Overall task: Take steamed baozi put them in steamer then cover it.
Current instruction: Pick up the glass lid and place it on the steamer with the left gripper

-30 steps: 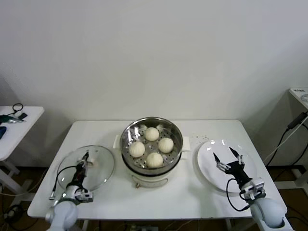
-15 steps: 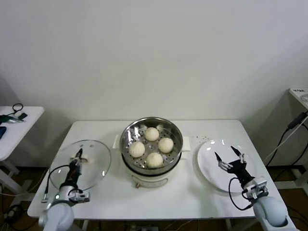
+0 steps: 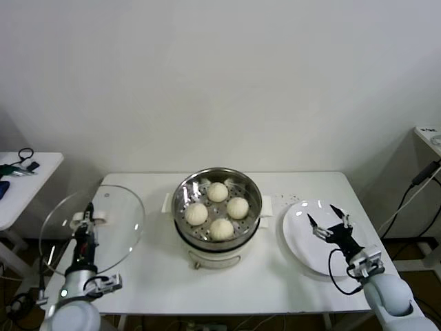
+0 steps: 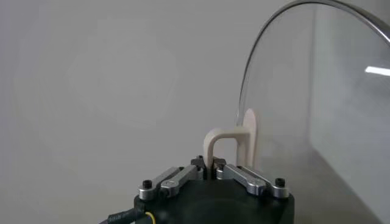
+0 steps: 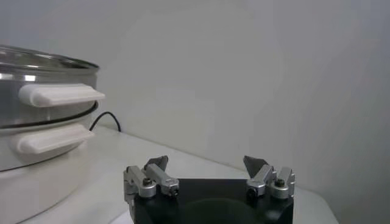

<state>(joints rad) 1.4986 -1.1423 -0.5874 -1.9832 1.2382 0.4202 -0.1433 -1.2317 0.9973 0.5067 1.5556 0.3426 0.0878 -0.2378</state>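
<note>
Several cream-white baozi point(image 3: 220, 211) sit on the perforated tray inside the shiny steel steamer point(image 3: 185, 232) at the table's middle; its side also shows in the right wrist view point(image 5: 36, 131). My left gripper point(image 3: 86, 221) is shut on the cream handle point(image 4: 222, 143) of the clear glass cover point(image 3: 110, 227), which is lifted off the table at the left and tilted up on edge; it also shows in the left wrist view point(image 4: 317, 85). My right gripper point(image 3: 328, 223) is open and empty over the flat white plate point(image 3: 300, 227), apart from the steamer.
A small side table point(image 3: 21, 186) with scissors and tools stands at far left. A black cable point(image 3: 413, 193) hangs off the right side. The white table's front edge point(image 3: 220, 303) lies just before both arms.
My left gripper has lifted the glass cover from flat on the table and tilted it up, moving it leftward and toward the front. My right gripper has barely moved.
</note>
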